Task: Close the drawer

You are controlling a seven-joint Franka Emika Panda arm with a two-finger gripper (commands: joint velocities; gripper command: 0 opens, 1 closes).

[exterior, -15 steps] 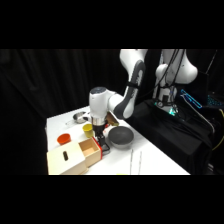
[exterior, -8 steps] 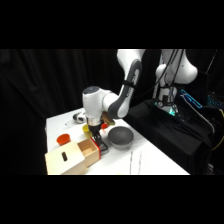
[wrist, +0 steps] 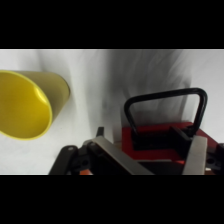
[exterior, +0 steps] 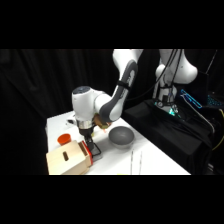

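Note:
The drawer (exterior: 88, 149) sticks out of the right end of a pale wooden box (exterior: 66, 161) with a dark slot in its face. In the wrist view its red front (wrist: 159, 142) lies just below the camera, and its black wire loop handle (wrist: 166, 106) points away over the white table. My gripper (exterior: 86, 139) hangs at the drawer's front. Seen from the wrist, the gripper (wrist: 154, 156) is open, its fingers at the outer side of the drawer's front, pushing it shut.
A round grey bowl (exterior: 121, 136) stands right of the drawer. An orange-red round thing (exterior: 64, 139) sits behind the box. A yellow cup (wrist: 26, 104) stands upright close to the gripper. Thin metal tongs (exterior: 136, 162) rest near the table's front edge.
The arm has shifted slightly left, keeping the gripper at the drawer's front. The box and the bowl have stayed put.

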